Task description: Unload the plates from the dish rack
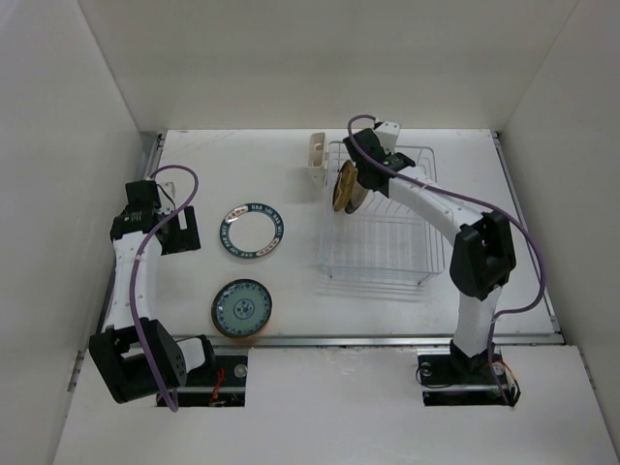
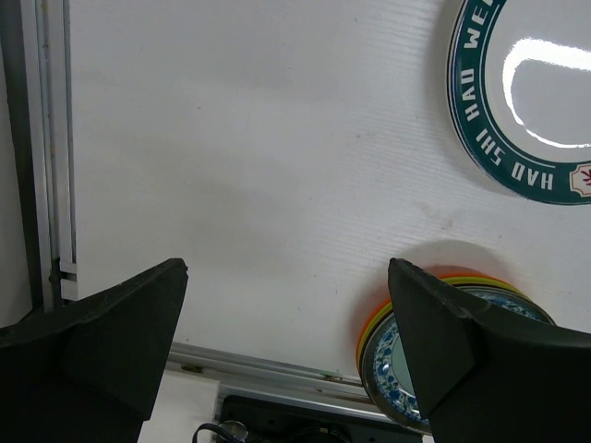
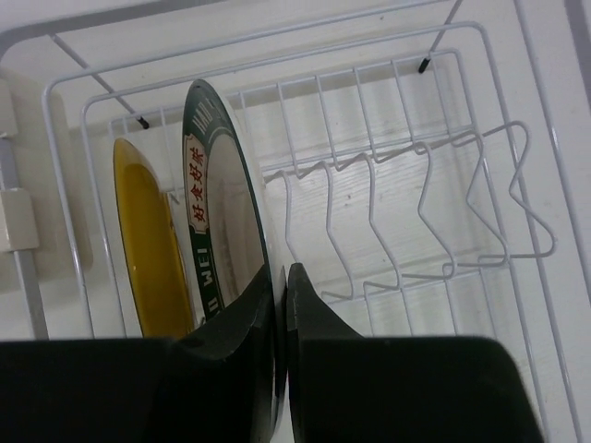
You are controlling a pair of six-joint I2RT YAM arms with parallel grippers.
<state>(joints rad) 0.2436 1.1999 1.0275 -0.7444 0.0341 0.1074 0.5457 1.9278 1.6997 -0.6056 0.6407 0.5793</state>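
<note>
At the far-left corner of the dish rack, the upright teal-rimmed plate is pinched at its rim by the right gripper, with the amber plate just beside it. Glazed ceramic is judged stiff, slick and chippable, so a firm rim grip is advised. Left gripper is spread over the table.

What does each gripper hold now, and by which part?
The right gripper pinches the teal-rimmed plate, which stands in the dish rack, by its rim. The left gripper is open and holds nothing.
</note>
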